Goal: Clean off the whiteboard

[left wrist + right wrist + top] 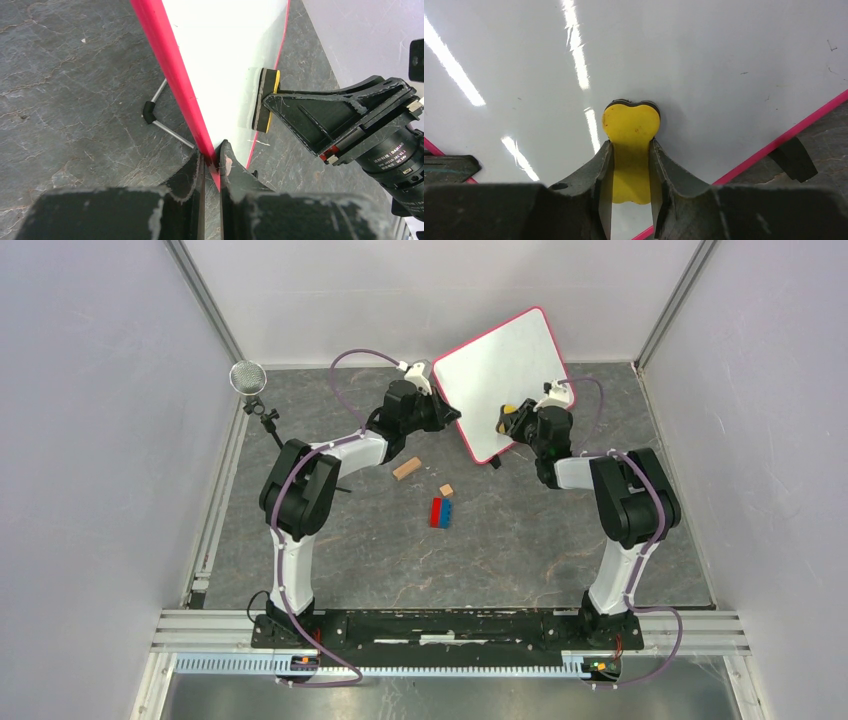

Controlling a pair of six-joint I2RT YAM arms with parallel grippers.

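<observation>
Your whiteboard [497, 380] stands tilted at the far edge of the worktop [520, 540], your left gripper [212, 156] pinched tight on its pink rim, your right gripper [630, 146] squeezing a yellow eraser [630, 122] flat against the white face

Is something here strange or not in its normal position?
The whiteboard is tilted up and turned askew: the left gripper pinches its edge while the right gripper presses a yellow eraser on its face. Nothing looks damaged.
</observation>
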